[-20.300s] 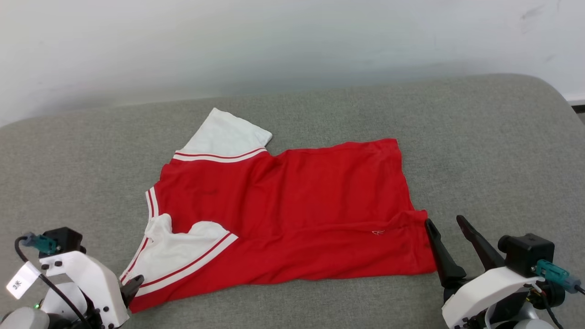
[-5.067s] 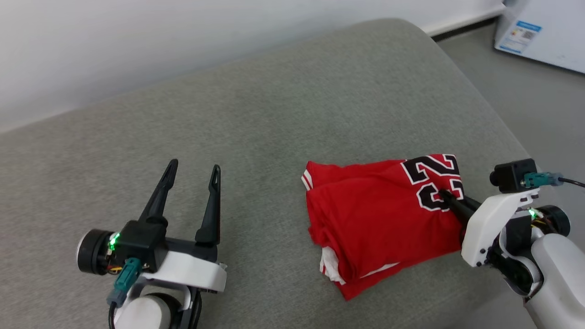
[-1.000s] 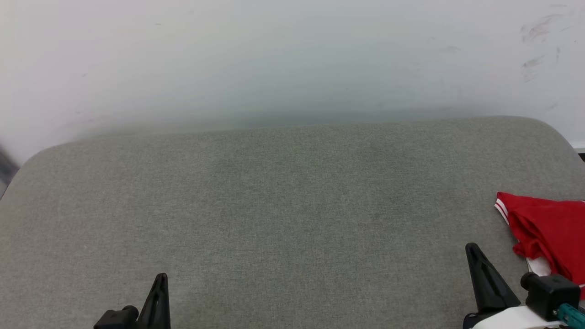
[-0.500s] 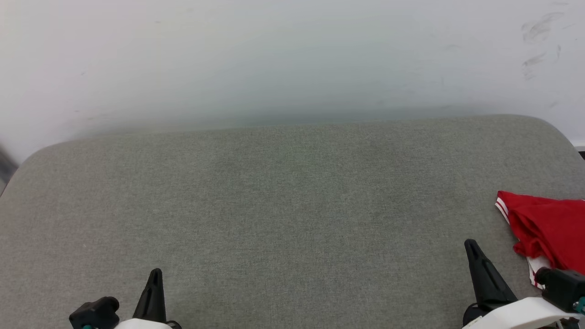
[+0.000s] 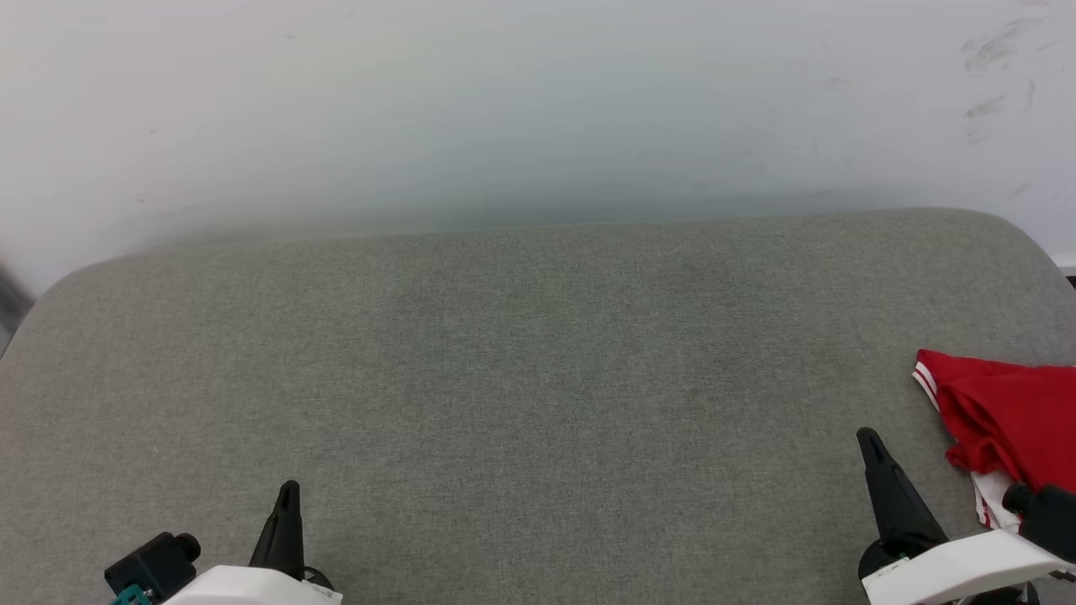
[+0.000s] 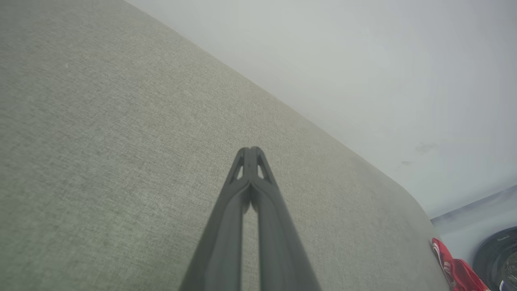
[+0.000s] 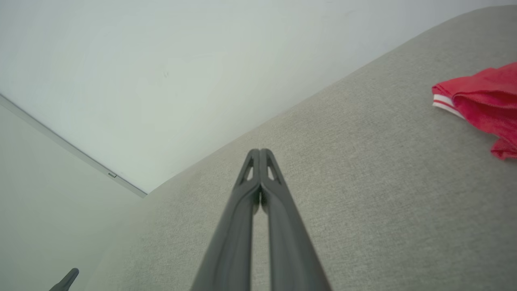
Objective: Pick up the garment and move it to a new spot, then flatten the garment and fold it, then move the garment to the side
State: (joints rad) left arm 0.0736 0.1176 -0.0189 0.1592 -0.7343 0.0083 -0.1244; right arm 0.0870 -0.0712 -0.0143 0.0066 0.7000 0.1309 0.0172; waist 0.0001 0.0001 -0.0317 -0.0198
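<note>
Grey woven upholstery (image 5: 538,378) spreads wide before us, with a pale wall (image 5: 538,101) behind it, and the garment (image 5: 1009,412) lies bunched in folds at the far right of the surface, its red cloth cut off by the edge of the head view, a striped sleeve seam showing at its left corner and a bit of white peeking out below. Our left gripper (image 5: 287,496) sits low at the lower left and our right gripper (image 5: 867,441) at the lower right, near the garment, with its tips apart from the cloth; on each, the two dark fingers (image 7: 230,234) are pressed together tip to tip and pinch nothing. We judge the last step, setting the garment aside, to be as good as done, so what counts is a clean finish: we should steer both arms clear of the cloth so that no fingertip drags a fold open, and we should check that the bundle rests wholly on the surface, which we cannot tell from these views
</note>
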